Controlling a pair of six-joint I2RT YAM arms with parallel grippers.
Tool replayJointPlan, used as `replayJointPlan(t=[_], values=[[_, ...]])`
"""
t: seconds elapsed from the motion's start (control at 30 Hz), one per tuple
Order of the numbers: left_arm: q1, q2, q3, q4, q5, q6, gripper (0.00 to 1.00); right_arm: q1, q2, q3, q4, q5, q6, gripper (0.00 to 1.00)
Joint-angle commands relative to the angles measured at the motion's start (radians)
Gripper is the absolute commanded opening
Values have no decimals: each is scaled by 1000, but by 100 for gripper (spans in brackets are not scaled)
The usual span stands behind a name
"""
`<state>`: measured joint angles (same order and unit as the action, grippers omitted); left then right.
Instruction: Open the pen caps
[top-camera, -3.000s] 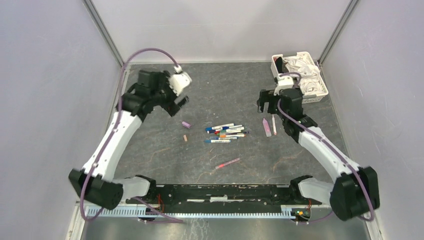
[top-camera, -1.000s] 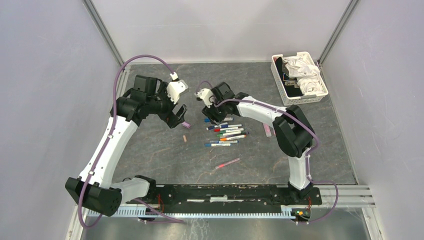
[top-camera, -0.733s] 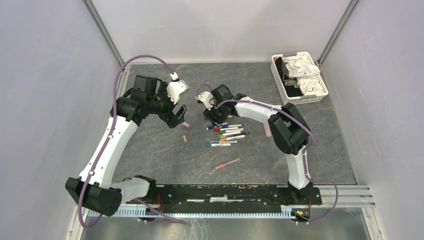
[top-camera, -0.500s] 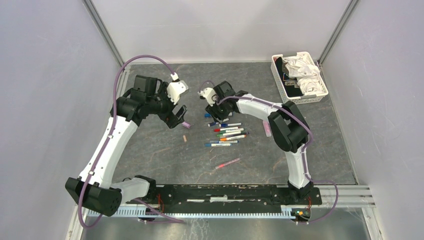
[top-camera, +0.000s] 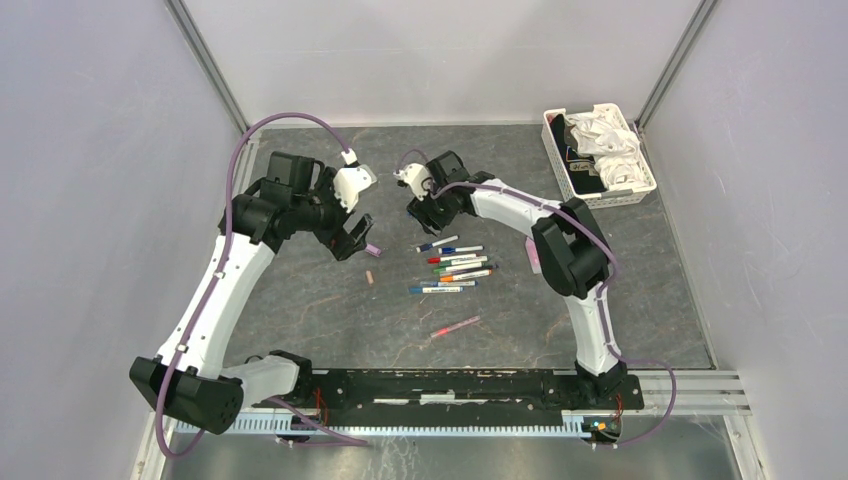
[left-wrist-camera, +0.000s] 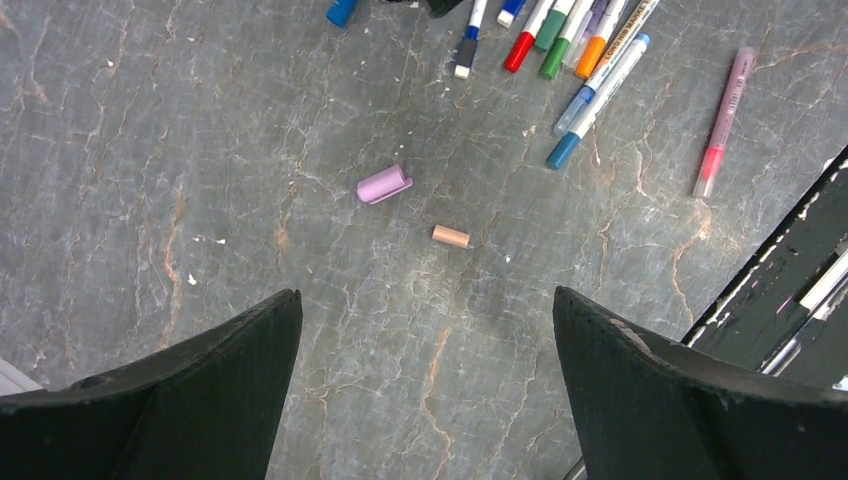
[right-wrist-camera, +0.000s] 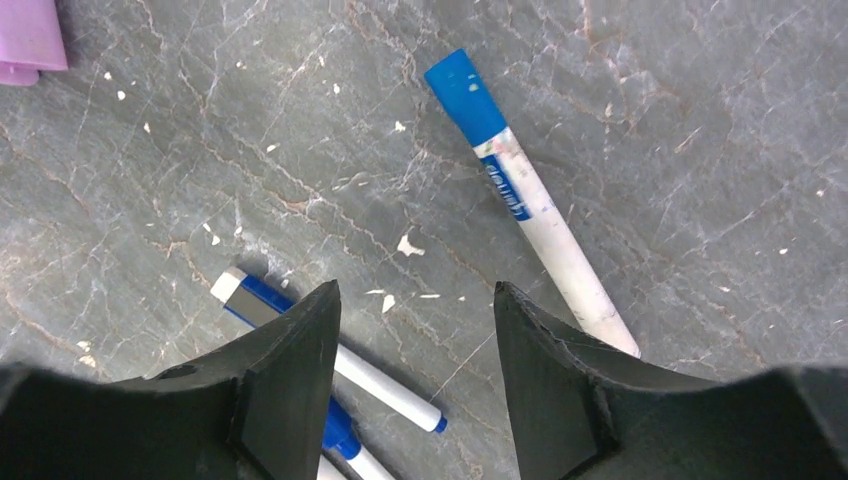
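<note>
Several white pens with blue, red, green and orange pen caps (top-camera: 441, 266) lie in a loose row mid-table. A loose purple cap (top-camera: 373, 249) and a loose peach cap (top-camera: 370, 277) lie left of them; both show in the left wrist view, the purple cap (left-wrist-camera: 384, 184) and the peach cap (left-wrist-camera: 451, 236). My left gripper (top-camera: 355, 235) (left-wrist-camera: 427, 292) is open and empty, hovering beside them. My right gripper (top-camera: 420, 209) (right-wrist-camera: 415, 287) is open and empty, low over the row's far end, between a blue-capped pen (right-wrist-camera: 470, 95) and another blue-capped pen (right-wrist-camera: 380, 385).
A pink pen (top-camera: 455, 326) lies alone nearer the arm bases. Pink pieces (top-camera: 535, 257) lie right of the row, partly behind the right arm. A white slotted basket (top-camera: 648, 178) with crumpled cloth stands at the back right corner.
My right arm swung from near the basket over to the pens, then drew back a little toward the far side; the blue pens at the far end have shifted. My left gripper dropped slightly.
</note>
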<state>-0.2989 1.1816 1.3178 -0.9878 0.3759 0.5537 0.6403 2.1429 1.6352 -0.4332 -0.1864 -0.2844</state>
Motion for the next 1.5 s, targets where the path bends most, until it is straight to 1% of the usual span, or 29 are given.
replayJointPlan(t=[0.0,0.13,0.2,0.3,0.47,0.63,0.73,0.8,0.9,0.97,1.03,1.13,1.3,1.37,1.47], values=[[-3,-19,37,-8,21,47,100,-23,33,114,21,5,-38,65],[-3,-17,48,-20,15,55,100,-86,125,240,14,-85,-31,71],[-3,-15,54,-33,16,59,100,-116,165,284,9,-173,-32,72],[-3,-17,60,-46,17,69,100,-146,196,301,23,-256,-43,77],[-3,-24,58,-47,1,85,100,-195,253,287,30,-383,-18,80],[-3,-11,61,-50,-12,86,100,-195,267,251,30,-352,-18,79],[-3,-16,68,-53,-10,87,100,-188,253,229,34,-323,7,71],[-3,-22,65,-53,1,86,100,-171,231,201,30,-274,-2,61],[-3,-25,57,-55,10,87,100,-131,170,96,73,-174,-24,52],[-3,-26,50,-58,13,92,100,-101,142,40,110,-109,-35,44],[-3,-27,45,-69,21,104,100,-82,137,20,122,-68,-33,36],[-3,-29,26,-100,47,144,100,-71,141,22,126,-45,-26,20],[-3,-44,-10,-112,67,198,100,-71,102,4,140,-51,-3,0],[-3,-58,-15,-88,62,192,100,-73,83,29,125,-36,37,0],[-3,-74,-5,-71,69,199,100,-72,15,22,132,-100,95,0]])
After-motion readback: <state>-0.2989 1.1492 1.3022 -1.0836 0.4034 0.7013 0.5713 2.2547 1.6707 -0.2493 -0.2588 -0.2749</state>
